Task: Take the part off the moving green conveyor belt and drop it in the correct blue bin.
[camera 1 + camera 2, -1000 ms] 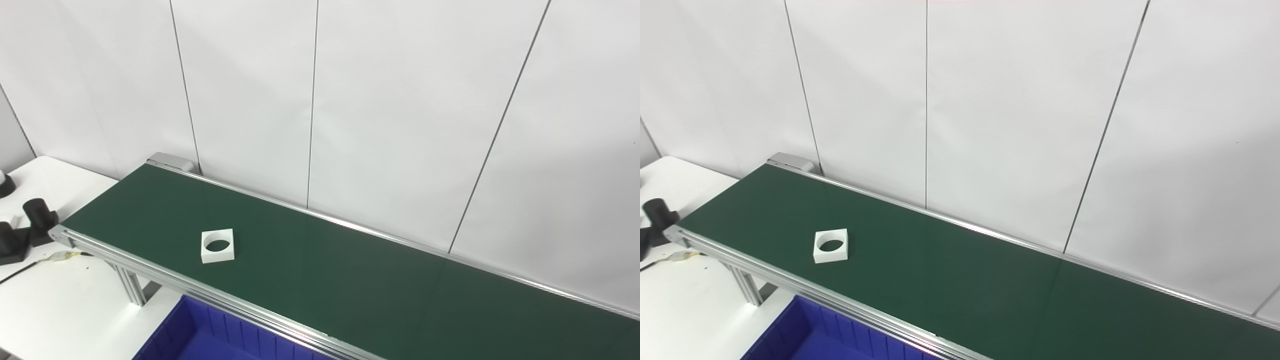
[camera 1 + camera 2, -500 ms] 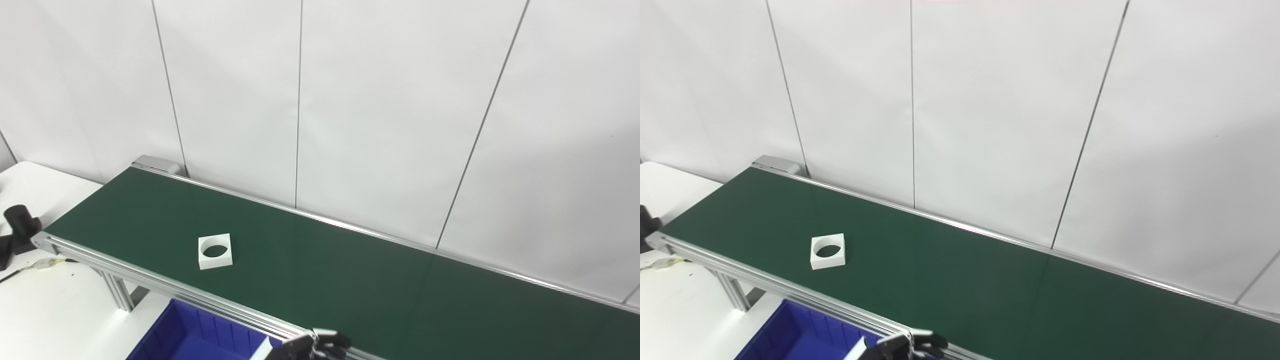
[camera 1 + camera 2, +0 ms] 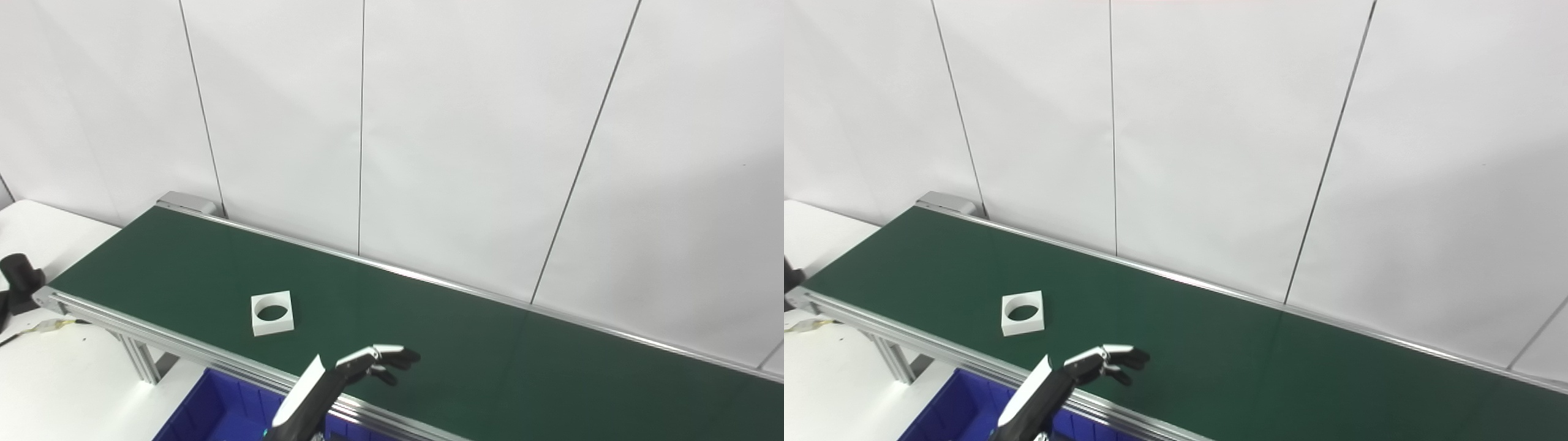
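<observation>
Left hand [image 3: 367, 364] reaches over the belt [image 3: 429, 343], fingers [image 3: 392, 354] partly curled and empty, near the part [image 3: 272, 313].

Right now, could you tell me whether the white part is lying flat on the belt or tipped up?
Flat. The white part rests on the green belt with its round hole facing up, untouched by the left hand.

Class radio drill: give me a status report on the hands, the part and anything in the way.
Left hand half shut above belt, holding nothing; right hand unseen. White square part on belt, left of hand, untouched. Nothing between them.
</observation>
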You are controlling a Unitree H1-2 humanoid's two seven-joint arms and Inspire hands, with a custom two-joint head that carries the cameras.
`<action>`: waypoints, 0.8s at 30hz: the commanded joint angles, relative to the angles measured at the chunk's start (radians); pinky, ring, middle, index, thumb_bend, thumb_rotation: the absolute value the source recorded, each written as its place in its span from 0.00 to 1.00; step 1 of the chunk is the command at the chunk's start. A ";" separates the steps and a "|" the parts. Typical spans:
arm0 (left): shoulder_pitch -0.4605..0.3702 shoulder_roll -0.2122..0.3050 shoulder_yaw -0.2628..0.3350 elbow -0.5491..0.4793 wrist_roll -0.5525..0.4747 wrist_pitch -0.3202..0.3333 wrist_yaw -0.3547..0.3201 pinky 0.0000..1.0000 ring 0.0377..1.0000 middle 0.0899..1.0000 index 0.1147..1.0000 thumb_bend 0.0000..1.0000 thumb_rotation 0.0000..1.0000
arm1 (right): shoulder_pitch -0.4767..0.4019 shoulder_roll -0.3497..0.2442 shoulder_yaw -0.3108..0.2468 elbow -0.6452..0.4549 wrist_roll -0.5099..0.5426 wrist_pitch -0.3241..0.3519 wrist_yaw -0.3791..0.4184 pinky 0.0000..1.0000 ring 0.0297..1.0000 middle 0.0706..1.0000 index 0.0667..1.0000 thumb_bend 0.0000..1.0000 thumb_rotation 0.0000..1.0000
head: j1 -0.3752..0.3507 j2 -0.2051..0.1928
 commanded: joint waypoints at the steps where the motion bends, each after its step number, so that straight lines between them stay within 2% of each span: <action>1: -0.049 0.014 0.026 -0.013 0.058 0.003 0.012 0.62 0.74 0.77 0.74 0.92 0.24 | -0.012 0.006 -0.004 -0.013 0.011 -0.031 -0.003 0.82 0.90 0.93 0.95 0.69 0.00 | -0.003 0.001; 5: -0.093 0.037 0.053 -0.007 0.100 0.052 -0.003 0.74 0.80 0.81 0.78 0.85 0.31 | -0.015 0.005 -0.001 -0.011 0.008 -0.029 -0.002 0.82 0.90 0.93 0.95 0.68 0.00 | -0.003 0.000; 10: -0.130 0.072 0.075 -0.002 0.135 0.130 -0.022 0.82 0.87 0.87 0.83 0.80 0.37 | -0.017 0.008 -0.001 -0.007 0.014 -0.034 -0.002 0.84 0.90 0.93 0.94 0.69 0.00 | -0.009 0.002; 15: -0.191 0.125 0.103 0.083 0.180 0.136 -0.013 0.83 0.88 0.91 0.88 0.76 0.43 | -0.022 0.012 -0.002 0.009 0.020 -0.053 -0.009 0.83 0.89 0.92 0.94 0.69 0.00 | -0.008 0.001; 19: -0.246 0.167 0.113 0.171 0.203 0.131 -0.005 0.82 0.88 0.92 0.92 0.76 0.47 | -0.026 0.013 0.000 0.011 0.012 -0.054 -0.012 0.82 0.89 0.92 0.94 0.69 0.00 | -0.006 0.001; 24: -0.303 0.198 0.111 0.224 0.251 0.191 -0.010 0.79 0.88 0.95 0.95 0.78 0.50 | -0.028 0.014 -0.001 0.009 0.015 -0.053 -0.011 0.82 0.89 0.92 0.93 0.69 0.00 | -0.002 0.006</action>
